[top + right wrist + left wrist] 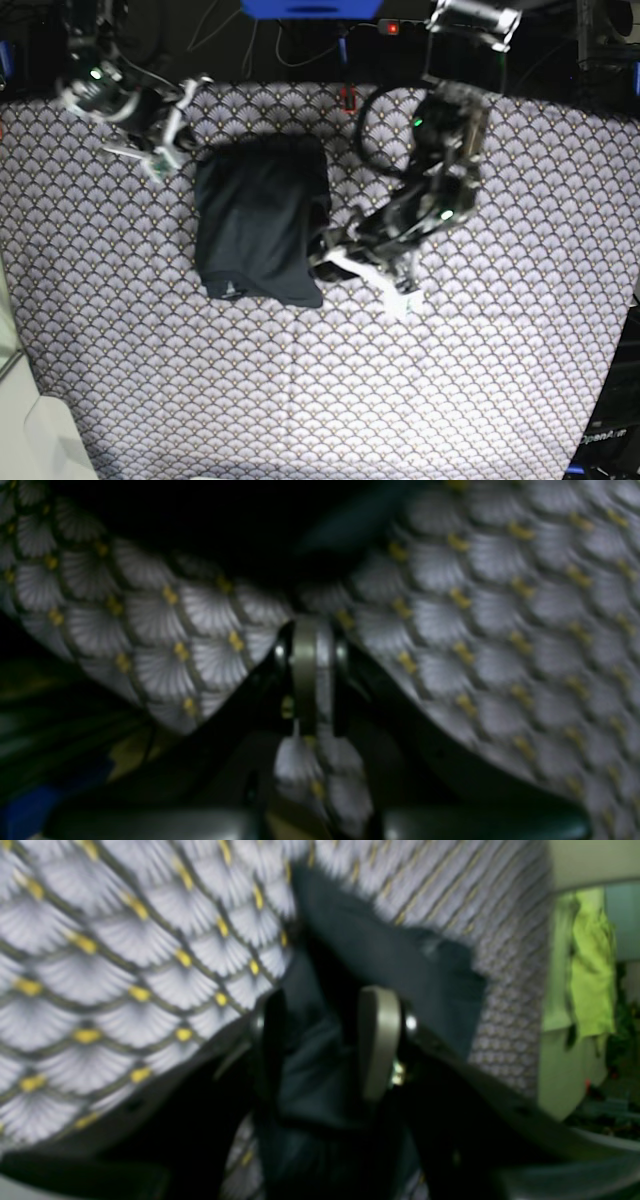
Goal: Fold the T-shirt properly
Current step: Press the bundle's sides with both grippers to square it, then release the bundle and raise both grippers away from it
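The left hand (325,255), part open by the T-shirt's (260,220) right edge, is the nearer one, the garment lying lengthwise toward the desk's (480,380) far-left corner, where the right hand (170,130) sits closed, empty.

We see the T-shirt (258,222) folded on the patterned cloth (300,400), our left gripper (325,258) at its edge, our right gripper (170,140) apart.
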Robot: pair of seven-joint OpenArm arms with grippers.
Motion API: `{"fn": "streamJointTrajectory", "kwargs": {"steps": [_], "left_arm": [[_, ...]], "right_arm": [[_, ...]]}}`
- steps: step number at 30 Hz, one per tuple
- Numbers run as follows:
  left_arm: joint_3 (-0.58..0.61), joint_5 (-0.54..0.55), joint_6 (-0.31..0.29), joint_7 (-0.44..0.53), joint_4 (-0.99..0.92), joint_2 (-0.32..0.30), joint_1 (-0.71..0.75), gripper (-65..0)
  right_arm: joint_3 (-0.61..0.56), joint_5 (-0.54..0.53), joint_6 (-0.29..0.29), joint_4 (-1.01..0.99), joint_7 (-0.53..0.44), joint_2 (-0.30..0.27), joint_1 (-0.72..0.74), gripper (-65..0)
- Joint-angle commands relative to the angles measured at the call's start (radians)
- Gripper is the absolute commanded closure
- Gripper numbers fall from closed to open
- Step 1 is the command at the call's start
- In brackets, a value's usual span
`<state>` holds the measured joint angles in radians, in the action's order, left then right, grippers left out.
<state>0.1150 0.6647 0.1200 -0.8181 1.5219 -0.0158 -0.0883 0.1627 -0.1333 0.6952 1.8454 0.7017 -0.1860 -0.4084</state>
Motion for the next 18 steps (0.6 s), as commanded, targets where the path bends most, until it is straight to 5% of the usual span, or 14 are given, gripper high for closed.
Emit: {"fn": "streamJointTrajectory", "kwargs": {"steps": [1, 8, 14, 18], "left_arm": [[-0.005, 0.013, -0.009, -0.025, 0.047, -0.003, 0.018, -23.8], [-0.142, 0.010, -0.009, -0.188, 0.314, -0.068, 0.229, -22.6], [-0.211, 0.011, -0.009, -0.267, 0.464, -0.112, 0.379, 0.0], [-0.242, 0.002, -0.007, -0.310, 0.478, -0.121, 0.479, 0.0]], "right_arm": [[0.025, -0.013, 0.003, 0.041, -0.030, -0.007, -0.008, -2.8], [0.180, -0.013, 0.003, 0.081, -0.052, -0.010, -0.096, -2.7], [0.326, -0.013, 0.003, 0.086, -0.109, -0.007, -0.198, -0.5], [0.421, -0.013, 0.003, 0.081, -0.121, -0.002, -0.271, 0.0]]}}
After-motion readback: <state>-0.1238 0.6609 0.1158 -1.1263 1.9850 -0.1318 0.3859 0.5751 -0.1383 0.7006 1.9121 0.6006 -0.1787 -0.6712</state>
